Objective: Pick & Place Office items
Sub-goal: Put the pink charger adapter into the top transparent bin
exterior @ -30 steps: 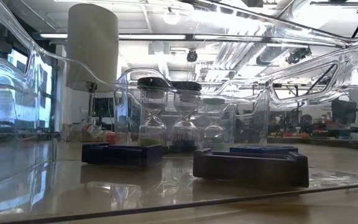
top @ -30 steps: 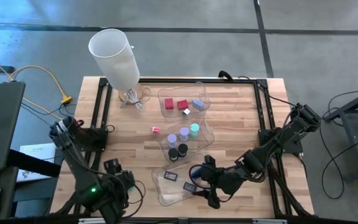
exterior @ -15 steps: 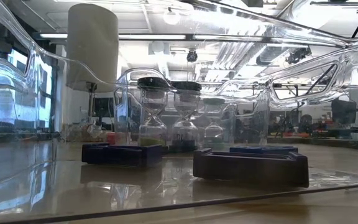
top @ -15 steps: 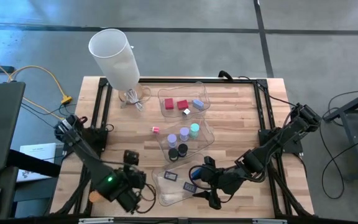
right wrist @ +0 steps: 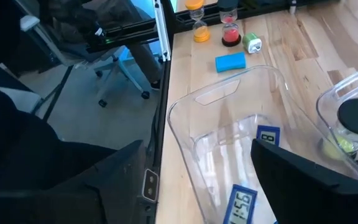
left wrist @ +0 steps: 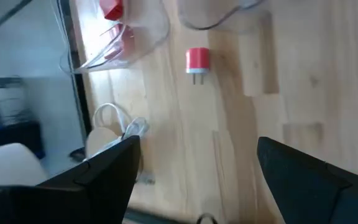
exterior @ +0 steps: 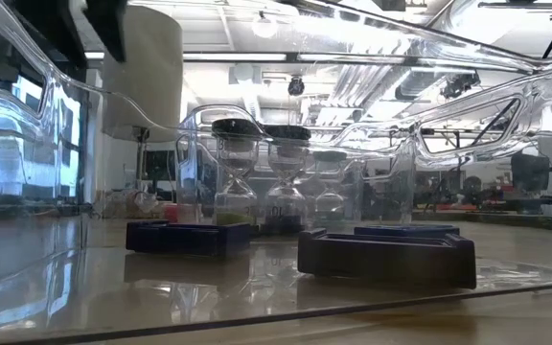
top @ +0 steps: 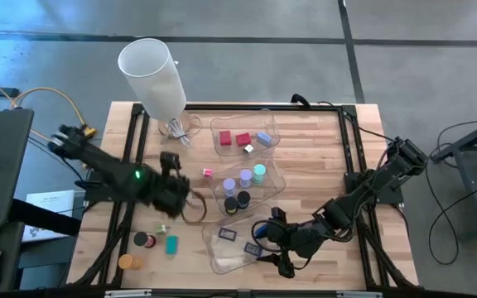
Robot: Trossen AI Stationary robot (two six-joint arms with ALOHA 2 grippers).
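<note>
In the high view my left gripper (top: 177,179) hangs open above bare wood, left of the middle tray (top: 265,192). Its wrist view shows the open gripper (left wrist: 197,144) with a small pink-red piece (left wrist: 197,60) lying beyond it. My right gripper (top: 267,248) is open at the right end of the near tray (top: 222,258), which holds flat blue and dark rectangles (right wrist: 243,203). The far tray (top: 240,124) holds red blocks and a blue block. The middle tray holds lilac, teal and black cylinders. A black cylinder (top: 142,239), a teal rectangle (top: 171,244) and an orange cylinder (top: 125,261) sit on the table near the left corner.
A big white lamp shade (top: 151,76) stands at the far left corner, with a white cable beside its base. A black frame rail runs along the table's edges. The low view looks through the near tray's clear wall at two dark rectangles (exterior: 386,257).
My left arm has risen from the near left corner and swung toward the far edge and the table's middle, ending beside the middle tray. Its move has uncovered the black, teal and orange pieces near the left corner. My right arm has kept still.
</note>
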